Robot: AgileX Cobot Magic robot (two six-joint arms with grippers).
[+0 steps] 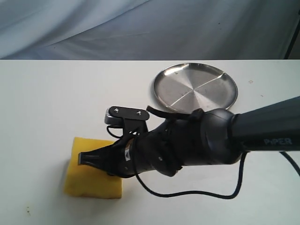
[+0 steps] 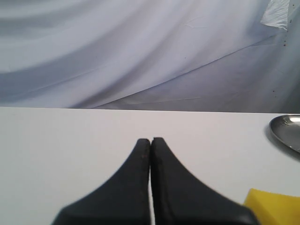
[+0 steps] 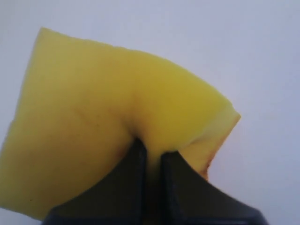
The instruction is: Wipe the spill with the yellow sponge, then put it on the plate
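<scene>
The yellow sponge point(image 1: 91, 180) lies on the white table near its front left. My right gripper point(image 1: 84, 159) has reached across the middle and is shut on it. In the right wrist view the foam point(image 3: 93, 117) creases where the right gripper point(image 3: 153, 150) pinches its middle. The silver plate point(image 1: 195, 87) sits empty at the back, right of centre. My left gripper point(image 2: 151, 139) is shut on nothing, high over bare table, with a corner of the sponge point(image 2: 274, 206) and the rim of the plate point(image 2: 287, 131) beside it. No spill shows in any view.
A grey cloth backdrop point(image 1: 140, 28) hangs behind the table's far edge. The right arm's black cable point(image 1: 187, 193) loops down over the table in front of the arm. The right arm's bulk hides the table's middle.
</scene>
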